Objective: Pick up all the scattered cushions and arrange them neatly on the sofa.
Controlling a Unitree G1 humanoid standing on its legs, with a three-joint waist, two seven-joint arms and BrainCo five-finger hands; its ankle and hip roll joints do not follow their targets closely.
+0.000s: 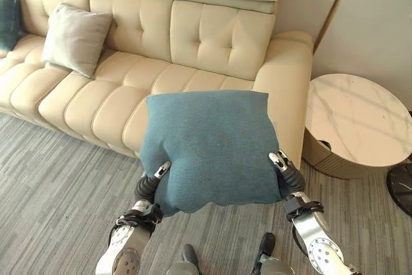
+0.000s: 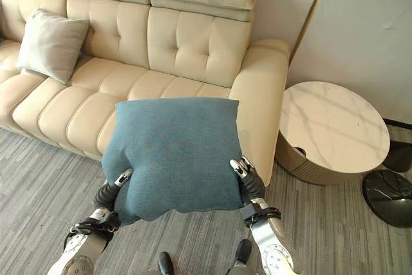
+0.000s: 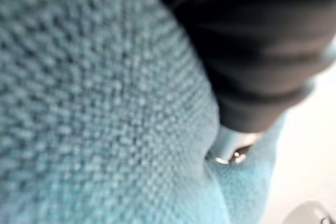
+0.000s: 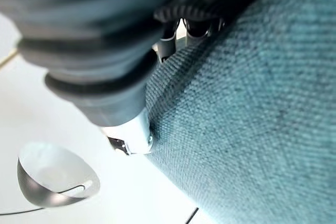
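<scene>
Cream sofa [image 1: 161,62] spanned the far side | I saw the teal cushion [image 1: 209,146] held flat-on, roughly square, top edge far, before the right seat | left hand [image 1: 149,185] and right hand [image 1: 288,173] clamped its near corners, fingers curled into fabric | grey cushion [image 1: 74,38] far left.

Two silver-grey arms w/ round screw holes, dark ribbed covers over wrists, black straps above; left hand [image 1: 152,181] & right hand [image 1: 286,170] w/ dark, silver-tipped fingers.

teal cushion [image 1: 209,143]: coarse woven cloth, matt | sofa [image 1: 161,37]: smooth tufted leather-look | side table [image 1: 357,117]: glossy marble-look top
</scene>
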